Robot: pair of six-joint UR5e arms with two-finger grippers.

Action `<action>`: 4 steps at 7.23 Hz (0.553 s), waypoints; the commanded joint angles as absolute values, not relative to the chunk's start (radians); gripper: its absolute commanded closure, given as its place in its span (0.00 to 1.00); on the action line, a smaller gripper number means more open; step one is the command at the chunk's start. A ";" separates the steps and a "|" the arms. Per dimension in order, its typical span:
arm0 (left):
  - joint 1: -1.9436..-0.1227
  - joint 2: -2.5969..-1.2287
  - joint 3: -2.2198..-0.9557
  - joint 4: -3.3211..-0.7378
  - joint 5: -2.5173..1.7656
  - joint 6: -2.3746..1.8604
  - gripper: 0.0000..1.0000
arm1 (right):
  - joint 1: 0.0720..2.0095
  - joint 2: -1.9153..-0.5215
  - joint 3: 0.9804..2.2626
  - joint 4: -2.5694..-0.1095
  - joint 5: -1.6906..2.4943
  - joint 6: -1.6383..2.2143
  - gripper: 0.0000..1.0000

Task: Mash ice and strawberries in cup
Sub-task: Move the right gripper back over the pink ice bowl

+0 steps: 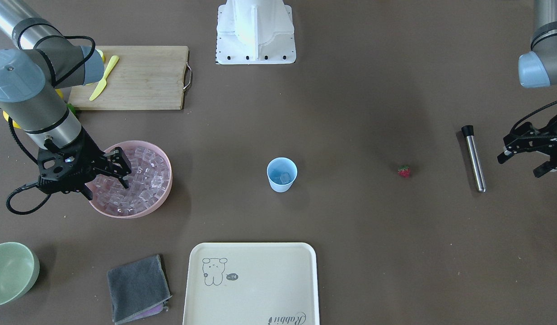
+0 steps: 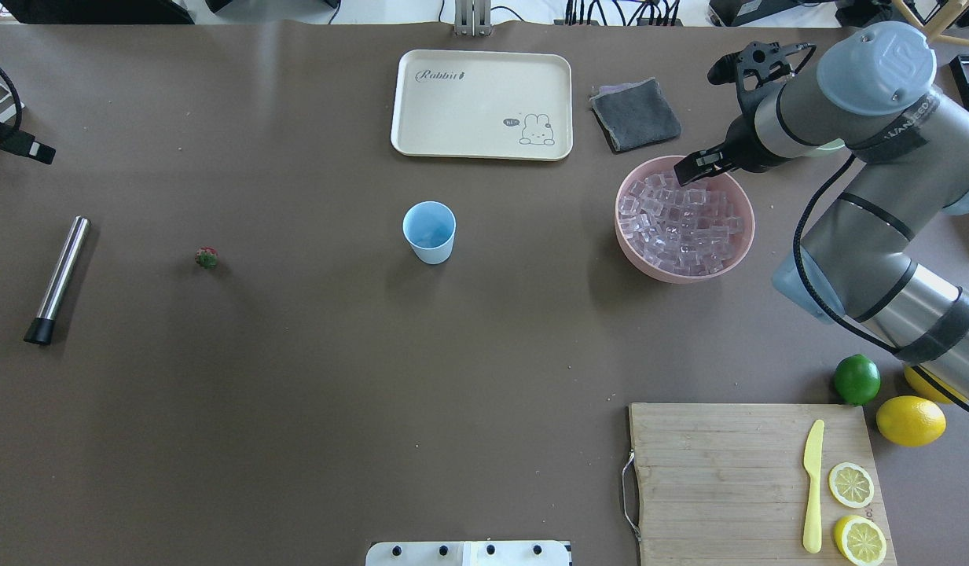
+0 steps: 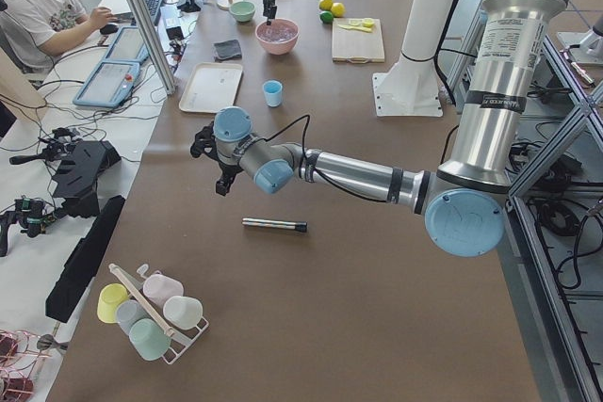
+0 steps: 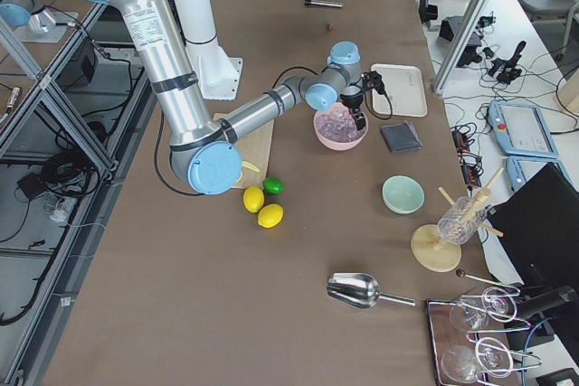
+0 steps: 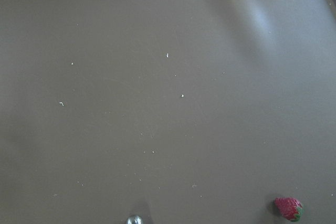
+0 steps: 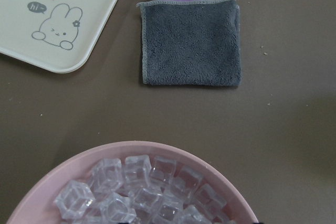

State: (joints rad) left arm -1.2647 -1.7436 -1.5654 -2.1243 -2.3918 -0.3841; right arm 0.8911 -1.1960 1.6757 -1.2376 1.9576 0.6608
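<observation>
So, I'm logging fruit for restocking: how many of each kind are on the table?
Whole lemons: 2
Lemon halves: 2
Lime: 1
Strawberry: 1
Total: 6

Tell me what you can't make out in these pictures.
- Cup: the front view shows ice inside, but it is too small to count the cubes.
- Right gripper: open over the bowl. Its own links hide whether a cube sits between the fingertips, and its wrist view shows no fingers.
- Left gripper: partly cut off by the frame edge in the front and overhead views.
</observation>
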 commanded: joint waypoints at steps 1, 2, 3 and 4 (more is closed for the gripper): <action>-1.253 -1.746 -1.563 -2.126 -2.391 -0.385 0.03 | 0.845 -1.193 1.671 -1.239 1.895 0.667 0.24; -1.253 -1.746 -1.563 -2.126 -2.391 -0.388 0.03 | 0.836 -1.196 1.671 -1.239 1.891 0.669 0.24; -1.252 -1.747 -1.563 -2.126 -2.391 -0.399 0.03 | 0.835 -1.198 1.672 -1.238 1.876 0.666 0.24; -1.252 -1.750 -1.562 -2.126 -2.391 -0.397 0.03 | 0.827 -1.177 1.680 -1.241 1.870 0.672 0.22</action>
State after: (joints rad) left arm -1.2526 -1.7475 -1.5627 -2.1260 -2.3915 -0.3944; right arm 0.8357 -1.1926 1.6733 -1.2391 1.8818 0.6678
